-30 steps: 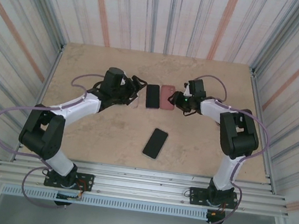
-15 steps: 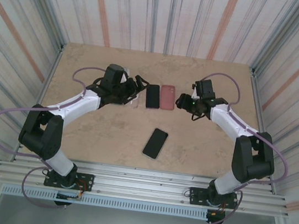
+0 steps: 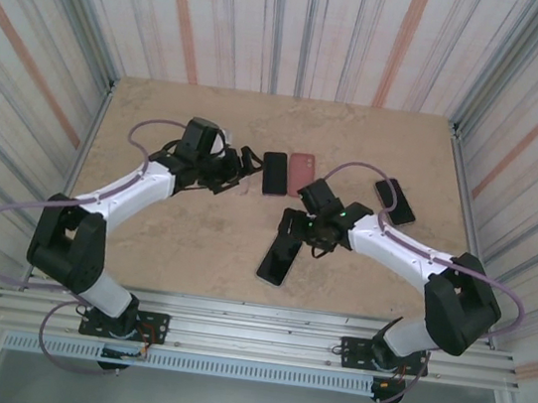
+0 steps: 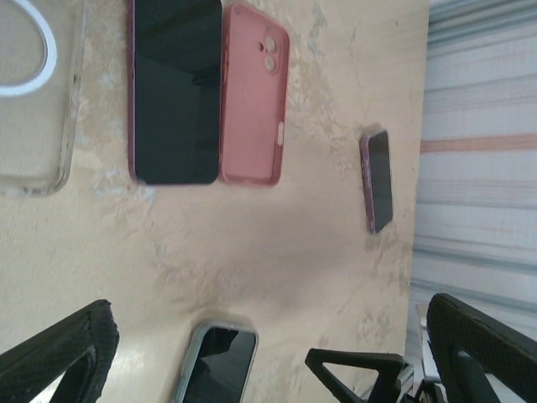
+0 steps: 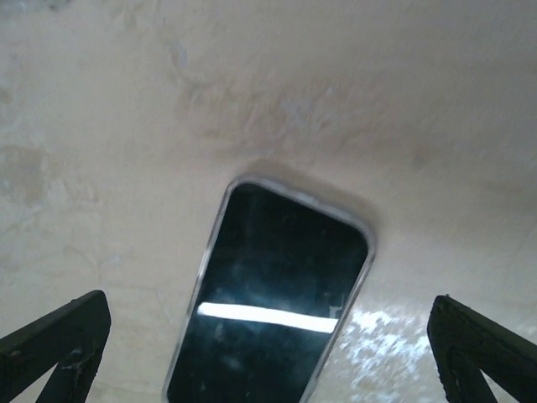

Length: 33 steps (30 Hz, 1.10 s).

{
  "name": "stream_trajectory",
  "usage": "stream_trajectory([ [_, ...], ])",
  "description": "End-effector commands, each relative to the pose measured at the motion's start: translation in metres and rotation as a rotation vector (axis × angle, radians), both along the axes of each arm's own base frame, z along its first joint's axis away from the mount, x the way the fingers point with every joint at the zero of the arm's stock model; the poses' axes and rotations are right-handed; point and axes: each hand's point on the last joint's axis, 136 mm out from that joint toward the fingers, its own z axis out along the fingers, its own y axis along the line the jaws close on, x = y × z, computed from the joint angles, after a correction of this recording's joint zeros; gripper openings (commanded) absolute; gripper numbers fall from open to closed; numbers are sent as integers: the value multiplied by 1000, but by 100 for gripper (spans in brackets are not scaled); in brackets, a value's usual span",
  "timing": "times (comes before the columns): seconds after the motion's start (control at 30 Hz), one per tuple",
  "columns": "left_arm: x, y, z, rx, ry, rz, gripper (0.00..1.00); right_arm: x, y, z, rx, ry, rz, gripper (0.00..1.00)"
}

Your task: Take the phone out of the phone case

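Observation:
A phone in a clear grey-rimmed case [image 3: 279, 260] lies screen up at the front middle of the table [image 3: 174, 238]. My right gripper [image 3: 296, 235] hovers just above its far end. In the right wrist view this cased phone [image 5: 273, 294] lies between my open fingertips [image 5: 59, 344], and the right gripper [image 5: 268, 344] holds nothing. My left gripper [image 3: 246, 168] stands open just left of a bare black phone [image 3: 274, 172] and a pink case [image 3: 300, 171]. In the left wrist view the left gripper [image 4: 268, 336] is wide open and the cased phone [image 4: 216, 365] shows at the bottom edge.
An empty clear case with a white ring [image 4: 33, 92] lies left of the black phone [image 4: 174, 88] and the pink case [image 4: 252, 92]. Another dark phone [image 3: 394, 201] lies at the right of the table. Corrugated walls close in three sides.
My right arm has swung from beside the pink case to the front middle, over the cased phone, its jaws opening wider. The dark phone at the right has come into view. The left gripper opened slightly.

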Motion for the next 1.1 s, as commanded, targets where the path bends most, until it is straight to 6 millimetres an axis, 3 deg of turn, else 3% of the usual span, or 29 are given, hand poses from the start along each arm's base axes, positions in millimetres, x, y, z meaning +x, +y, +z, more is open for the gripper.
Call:
stream_trajectory([
  [0.0, -25, 8, 2, 24, 11, -61, 99, -15, -1, -7, -43, 31, -97, 99],
  [0.2, -47, 18, -5, 46, 25, -79, 99, -35, 0, -18, -102, 76, -202, 99],
  [0.37, -60, 20, -6, 38, 36, -98, 99, -39, 10, -23, -84, 105, -305, 99],
  [0.73, -76, 33, -7, 67, 9, -76, 99, -40, 32, -54, -158, 221, -354, 94],
  [1.07, -80, 42, -8, 115, -19, -80, 99, -48, 30, -74, -261, 344, -358, 90],
])
